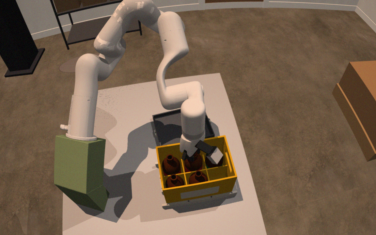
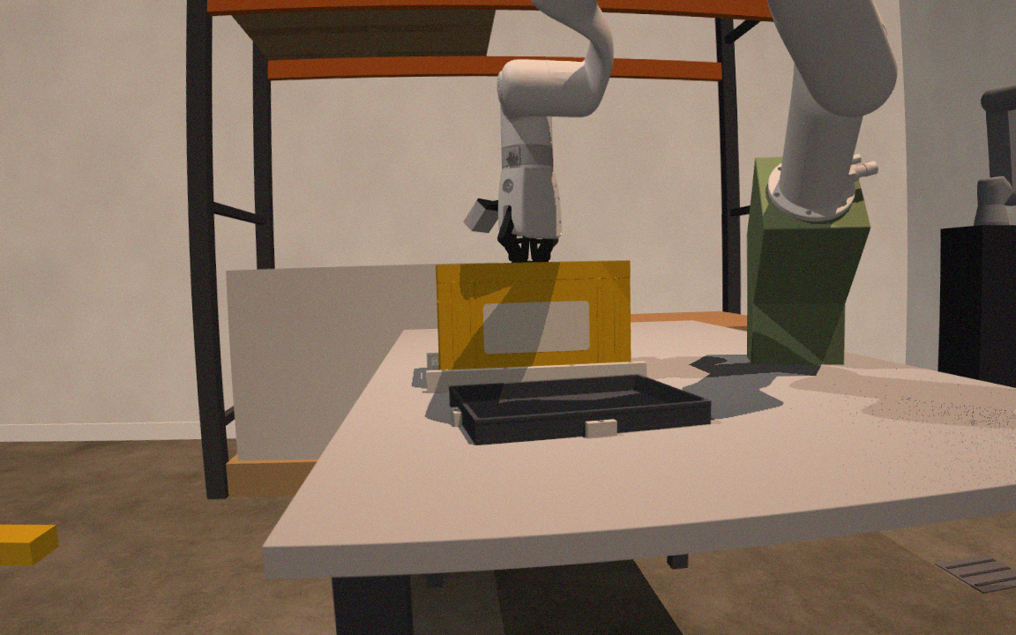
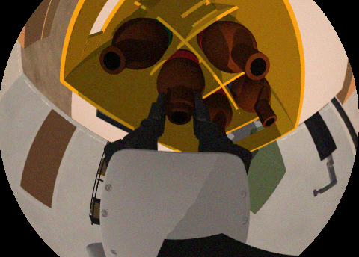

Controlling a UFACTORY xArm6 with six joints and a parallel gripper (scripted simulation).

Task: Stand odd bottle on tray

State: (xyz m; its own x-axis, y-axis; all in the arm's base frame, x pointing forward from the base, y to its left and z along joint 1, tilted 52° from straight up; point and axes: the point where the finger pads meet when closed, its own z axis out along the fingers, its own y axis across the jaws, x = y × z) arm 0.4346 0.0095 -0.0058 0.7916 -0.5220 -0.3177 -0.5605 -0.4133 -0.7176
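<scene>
Yellow crate [image 1: 201, 191] on the table [image 1: 131, 102], gripper [image 3: 179, 110] clamped on a brown bottle's neck [image 3: 179, 104] in the crate's middle cell, four other bottles [image 1: 171, 164] inside the crate, black tray [image 2: 496, 418] just beside the crate.

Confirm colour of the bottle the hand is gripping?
Dark brown bottle, neck clamped in the hand; wrist view shows it best.

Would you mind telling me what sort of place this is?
Probably a warehouse or workshop: tall steel racking with orange beams, a big cardboard box on the floor, and a yellow bottle crate on a worktable.
</scene>
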